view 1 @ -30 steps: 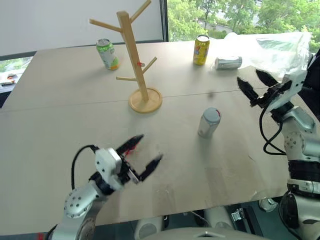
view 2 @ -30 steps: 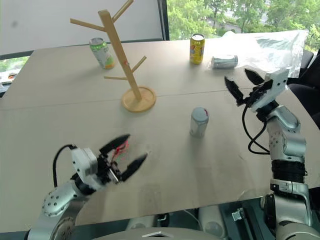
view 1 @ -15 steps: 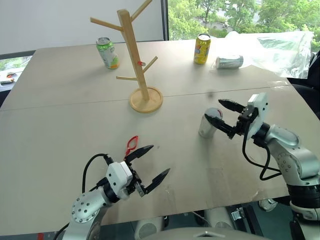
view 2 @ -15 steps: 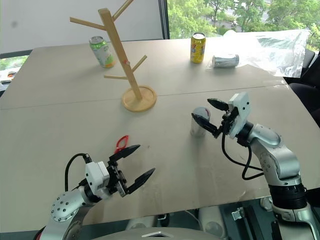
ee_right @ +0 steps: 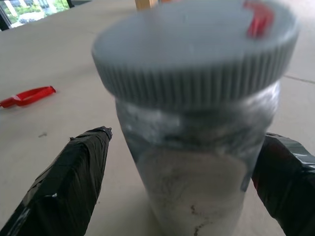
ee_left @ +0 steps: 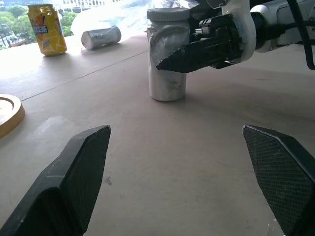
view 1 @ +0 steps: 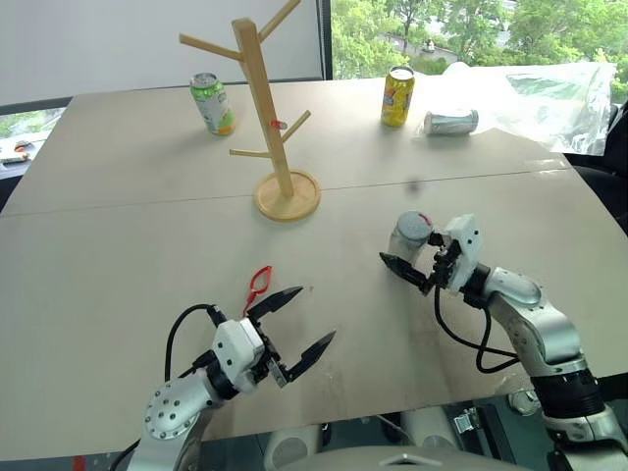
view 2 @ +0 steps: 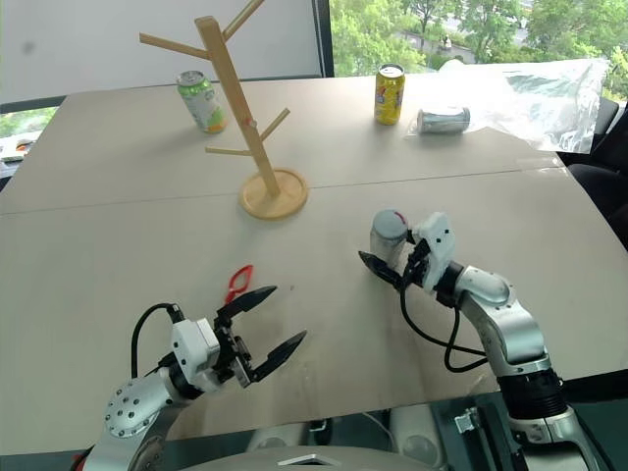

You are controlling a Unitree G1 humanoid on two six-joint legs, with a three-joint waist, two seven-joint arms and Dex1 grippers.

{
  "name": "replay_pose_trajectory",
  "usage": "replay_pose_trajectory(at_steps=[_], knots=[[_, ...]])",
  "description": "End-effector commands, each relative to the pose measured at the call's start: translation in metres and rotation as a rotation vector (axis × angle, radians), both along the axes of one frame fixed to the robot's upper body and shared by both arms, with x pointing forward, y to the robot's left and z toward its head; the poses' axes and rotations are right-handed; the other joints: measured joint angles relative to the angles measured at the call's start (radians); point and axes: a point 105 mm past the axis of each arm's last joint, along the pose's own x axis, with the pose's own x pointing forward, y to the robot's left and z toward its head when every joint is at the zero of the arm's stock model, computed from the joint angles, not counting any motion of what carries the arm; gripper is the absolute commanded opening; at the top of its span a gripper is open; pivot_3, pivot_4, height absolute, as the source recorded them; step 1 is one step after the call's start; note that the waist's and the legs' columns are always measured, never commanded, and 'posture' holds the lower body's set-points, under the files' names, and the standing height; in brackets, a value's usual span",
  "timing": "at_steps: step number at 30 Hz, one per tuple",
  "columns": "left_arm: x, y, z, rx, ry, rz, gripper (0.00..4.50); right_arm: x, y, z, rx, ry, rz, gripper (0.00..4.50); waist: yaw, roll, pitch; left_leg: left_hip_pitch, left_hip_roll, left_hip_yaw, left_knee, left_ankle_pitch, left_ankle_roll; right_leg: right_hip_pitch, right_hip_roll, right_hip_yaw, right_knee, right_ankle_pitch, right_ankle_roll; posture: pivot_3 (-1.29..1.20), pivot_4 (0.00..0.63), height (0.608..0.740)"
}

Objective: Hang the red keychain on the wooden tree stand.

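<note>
Lying flat on the light wooden table [view 1: 118, 245], the slim red carabiner-like keychain [view 1: 258, 285] sits well short of the light wood tree stand [view 1: 267, 108], on the robot's side of the stand's round base and a little to its left; nothing grips it, and its key cannot be made out. The left gripper [view 1: 300, 320] hovers just beside the keychain, on the side away from the stand, its two black fingers spread wide and empty, the upper fingertip close to the red loop but apart from it.

Further out from the keychain, to the right, stands a grey screw-lidded jar [view 1: 411, 239]. The right gripper [view 2: 394, 257] brackets that jar, one spread finger on each side, not clamped on it.

Beyond the stand, a green drink can [view 1: 212, 103] stands left of the pole, and a yellow drink can [view 1: 396, 96] and a toppled silver can [view 1: 451, 122] lie to its right, by a clear plastic bag [view 1: 540, 98].

The risk, as I judge it, is twofold. The right fingers are close enough to knock the jar over. And the keychain lies flat, so a low, level pinch may push it along the table rather than lift it.
</note>
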Motion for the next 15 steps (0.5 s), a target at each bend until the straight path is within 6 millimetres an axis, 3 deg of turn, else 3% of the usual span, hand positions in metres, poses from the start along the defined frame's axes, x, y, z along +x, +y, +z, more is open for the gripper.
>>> replay_pose_trajectory(at_steps=[1, 5, 10, 15], knots=[[-0.001, -0.005, 0.016, -0.008, -0.049, -0.01, 4.5, 0.003, 0.0, 0.009, 0.011, -0.052, -0.007, 3.94, 0.0, 0.0, 0.0, 0.0, 0.0, 0.0, 0.0, 0.0, 0.0, 0.0, 0.0, 0.0, 0.0, 0.0, 0.0, 0.0, 0.15, 0.74], [0.001, -0.008, 0.021, -0.009, -0.052, -0.004, 4.5, 0.007, -0.004, 0.015, 0.033, -0.074, -0.033, 2.26, 0.0, 0.0, 0.0, 0.0, 0.0, 0.0, 0.0, 0.0, 0.0, 0.0, 0.001, 0.0, 0.0, 0.0, 0.0, 0.0, 0.15, 0.74], [0.009, -0.011, 0.027, -0.015, -0.061, 0.007, 4.5, 0.032, -0.03, 0.04, 0.118, -0.137, -0.212, 2.23, 0.001, 0.0, 0.0, 0.0, 0.0, 0.0, 0.001, 0.0, 0.0, 0.0, 0.001, 0.0, 0.001, 0.0, 0.0, 0.0, 0.15, 0.74], [0.013, -0.012, 0.03, -0.024, -0.064, 0.011, 4.5, 0.077, -0.105, 0.065, 0.145, -0.199, -0.593, 2.23, 0.001, 0.0, 0.0, 0.0, 0.0, 0.001, 0.005, 0.0, 0.0, 0.0, 0.001, 0.001, 0.004, 0.0, 0.0, 0.0, 0.15, 0.74]])
